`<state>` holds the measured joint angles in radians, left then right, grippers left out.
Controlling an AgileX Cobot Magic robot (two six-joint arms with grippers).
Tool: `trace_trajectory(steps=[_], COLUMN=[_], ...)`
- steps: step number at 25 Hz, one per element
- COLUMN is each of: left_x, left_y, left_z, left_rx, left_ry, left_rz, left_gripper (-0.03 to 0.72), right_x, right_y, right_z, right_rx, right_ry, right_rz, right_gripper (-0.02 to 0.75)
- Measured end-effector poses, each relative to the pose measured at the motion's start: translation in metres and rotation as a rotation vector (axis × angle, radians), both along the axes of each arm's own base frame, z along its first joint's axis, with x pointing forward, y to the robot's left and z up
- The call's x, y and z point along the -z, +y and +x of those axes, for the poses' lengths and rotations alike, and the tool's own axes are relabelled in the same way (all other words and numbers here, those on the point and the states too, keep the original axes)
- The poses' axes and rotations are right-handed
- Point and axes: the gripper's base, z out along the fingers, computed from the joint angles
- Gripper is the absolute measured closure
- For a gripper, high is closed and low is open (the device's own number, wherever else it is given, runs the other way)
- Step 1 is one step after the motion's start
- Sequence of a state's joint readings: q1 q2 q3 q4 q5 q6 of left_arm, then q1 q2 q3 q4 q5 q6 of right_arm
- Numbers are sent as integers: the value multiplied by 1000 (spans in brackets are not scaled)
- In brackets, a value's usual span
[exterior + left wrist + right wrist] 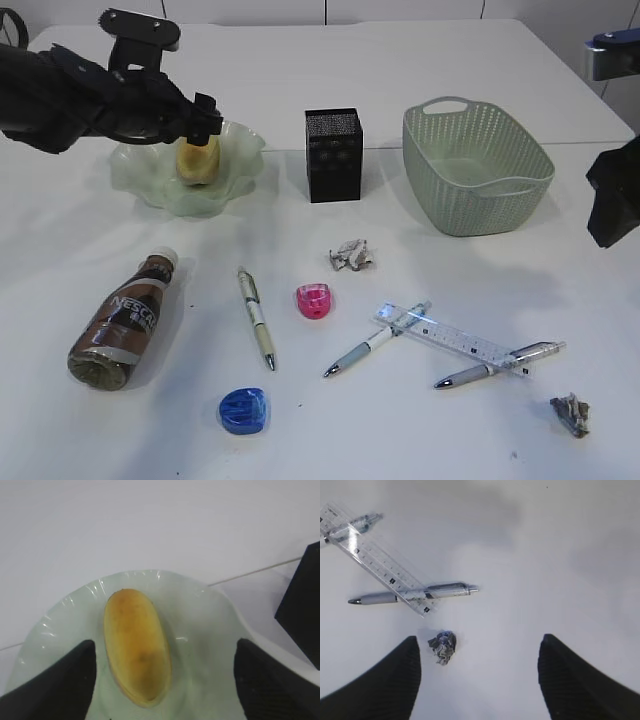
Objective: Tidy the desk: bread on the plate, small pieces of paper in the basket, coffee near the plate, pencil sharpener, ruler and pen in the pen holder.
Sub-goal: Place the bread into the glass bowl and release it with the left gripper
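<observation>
I have the left gripper (162, 680) over the plate (140, 175), its jaws spread wide on either side of the bread (137, 647) without touching it. The bread lies in the middle of the plate, free of the fingers (55, 685), and nothing else is in the dish. Just to the right of the plate stands the pen holder (333, 155); I cannot see into it from the exterior view. Farther right sits the basket (478, 165), and the part of its floor that I can see holds nothing.

My right gripper (479, 680) hangs above the near right part of the desk (400, 70), jaws wide apart and gripping nothing. Below it, just inside its left finger in the wrist view, lies one paper wad (443, 647). The ruler (375, 562) rests across two pens there, the nearer pen (412, 594) crossing under its end.

The other paper wad (351, 256) lies on the desk in front of the pen holder. The coffee (125, 325) lies on its side near the front left, well apart from the plate. A third pen (256, 318) lies beside it, then a pink sharpener (314, 301) and a blue sharpener (243, 410).
</observation>
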<state>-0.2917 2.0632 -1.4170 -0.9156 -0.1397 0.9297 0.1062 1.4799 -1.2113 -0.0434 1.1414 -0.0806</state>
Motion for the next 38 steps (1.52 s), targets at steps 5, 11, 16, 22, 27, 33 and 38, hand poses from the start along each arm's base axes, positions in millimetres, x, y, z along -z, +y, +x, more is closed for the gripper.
trace_trajectory(steps=[5, 11, 16, 22, 27, 33, 38], left_x=[-21, -44, -64, -78, -87, -97, -105], left_y=[-7, -13, -20, -31, -34, -34, -35], left_z=[-7, -18, -33, -55, -74, -98, -117], left_rx=[63, 124, 242, 401, 504, 622, 713], left_ry=[-38, -27, 23, 142, 249, 383, 482], left_rz=[42, -16, -67, -136, -138, -135, -146], left_gripper=[89, 94, 95, 95, 97, 174, 203], right_x=[0, 1, 2, 1, 1, 1, 1], right_y=[0, 1, 6, 12, 17, 45, 44], right_z=[-1, -5, -8, -8, -9, -15, -15], right_rx=[2, 6, 15, 35, 28, -46, -38], right_ry=[16, 61, 88, 96, 98, 106, 99], right_rz=[5, 10, 69, 139, 146, 135, 98], right_gripper=[172, 172, 172, 172, 172, 172, 172])
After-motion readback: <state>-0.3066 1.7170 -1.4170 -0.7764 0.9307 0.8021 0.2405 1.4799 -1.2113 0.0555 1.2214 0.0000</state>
